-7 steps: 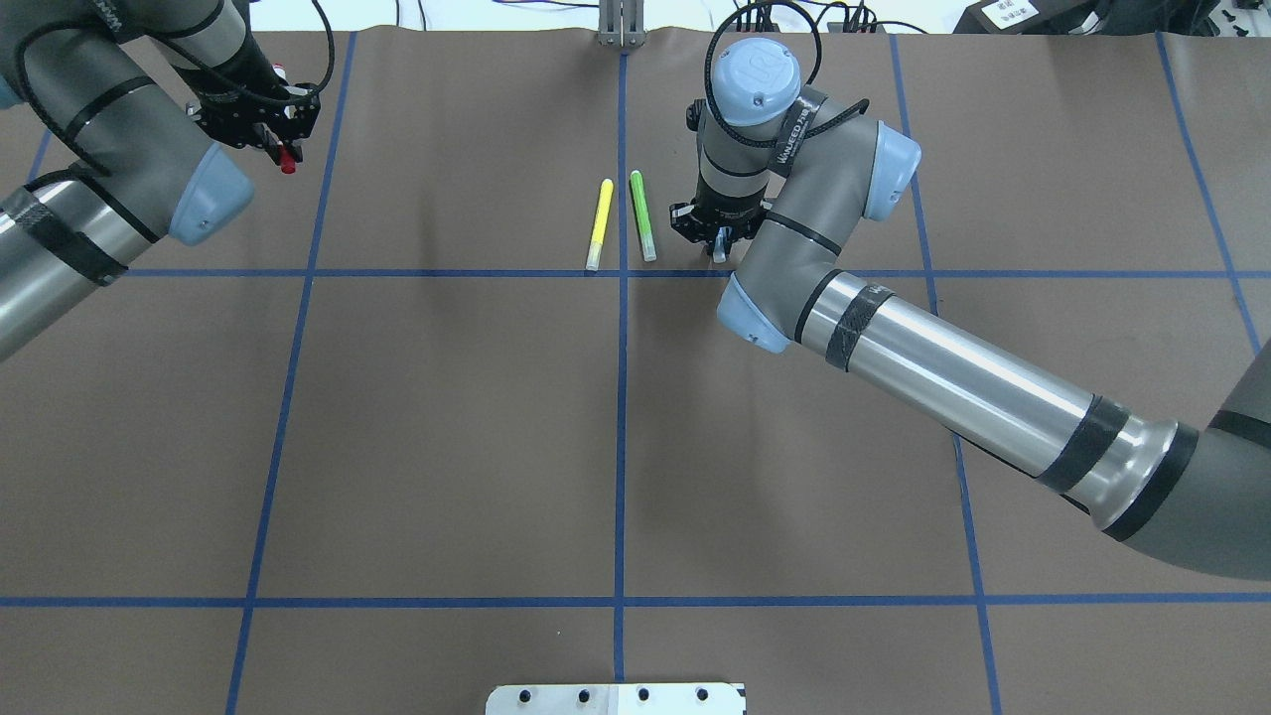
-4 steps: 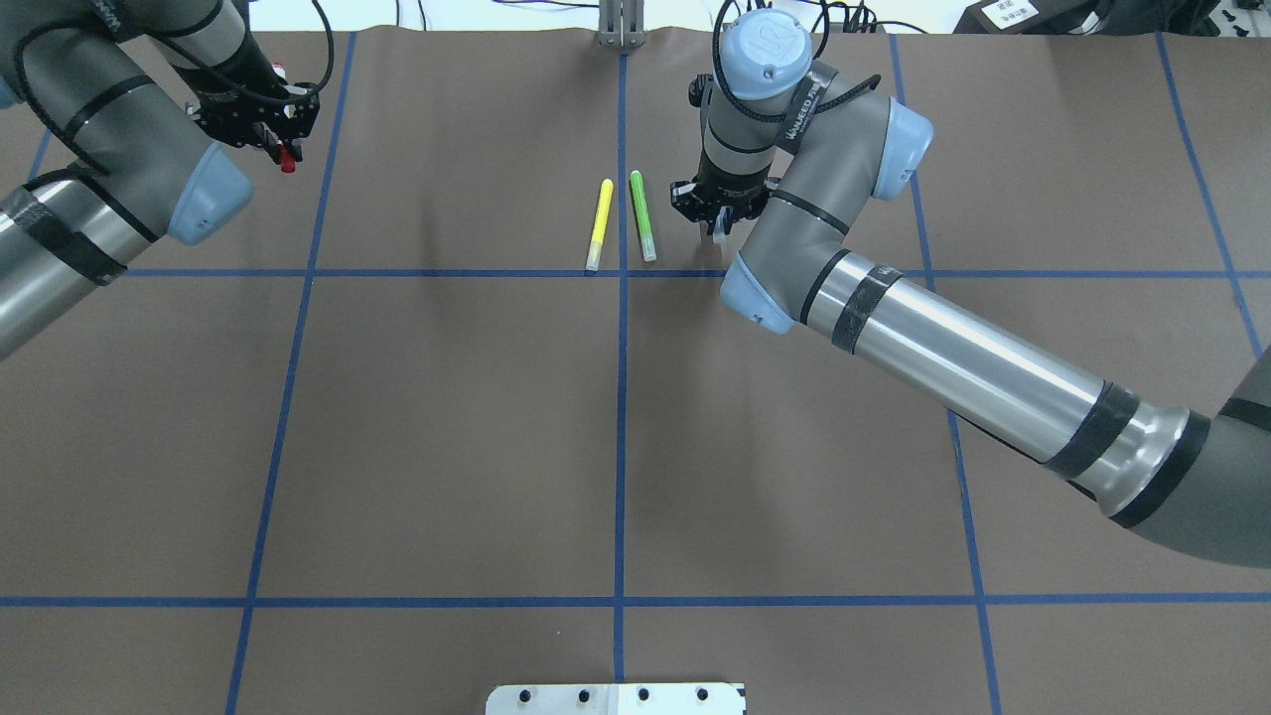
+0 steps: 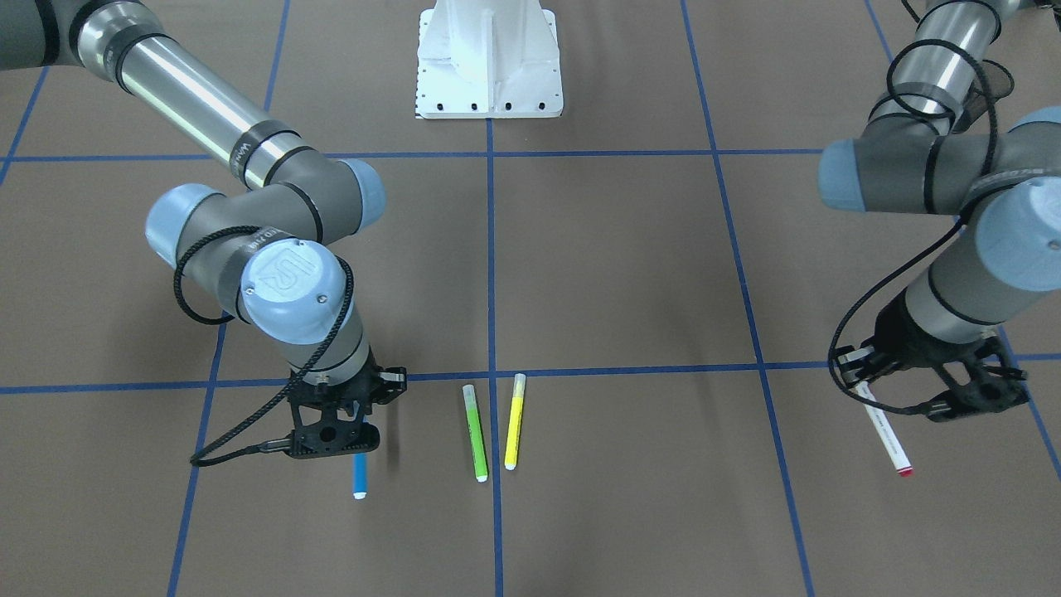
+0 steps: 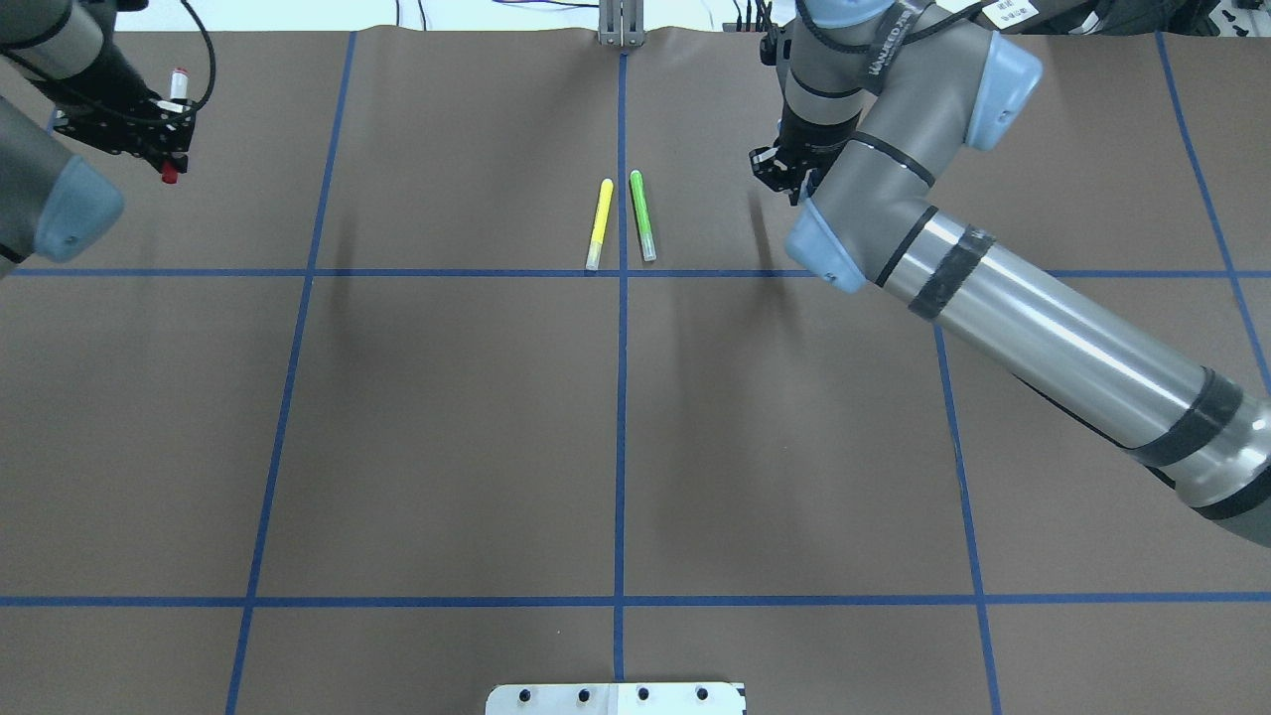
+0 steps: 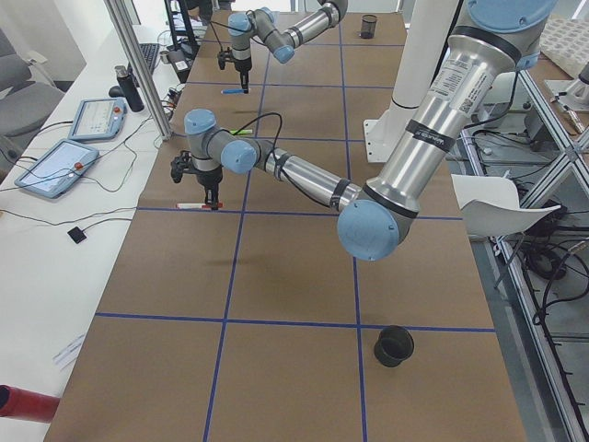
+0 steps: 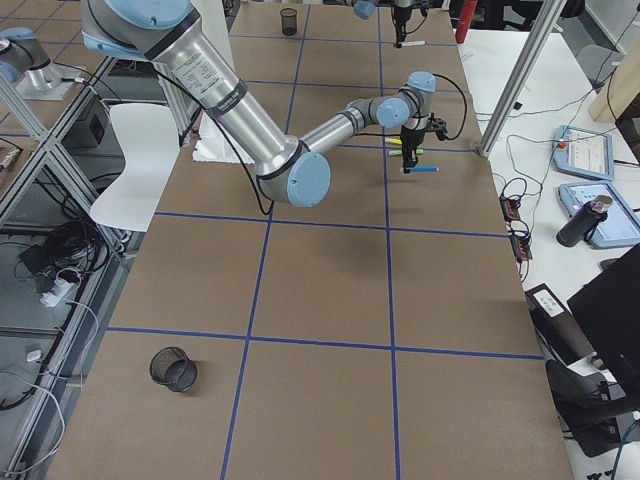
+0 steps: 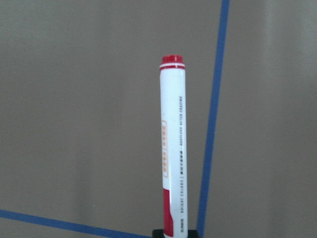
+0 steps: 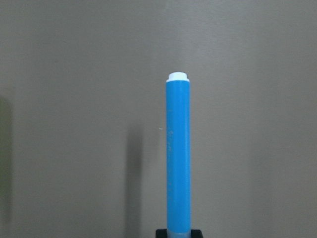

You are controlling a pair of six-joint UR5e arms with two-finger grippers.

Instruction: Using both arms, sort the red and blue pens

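Front-facing view, blue pen (image 3: pixel 360 475) under right arm (image 3: pixel 286 186), obscured overhead

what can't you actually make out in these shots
Overhead: the right arm all but hides the blue pen and covers part of the right tool.
Wrist views: the bottom edge cuts off the right tool and the left tool, so neither grip shows.
Left wrist: print on the red pen is too small to read.
Side views: both pens are too small for detail.

A robotics lab is indicated by a brown table gridded with blue tape (image 4: pixel 447 427) and grey touchscreen teach pendants (image 5: pixel 53 168) cabled alongside.
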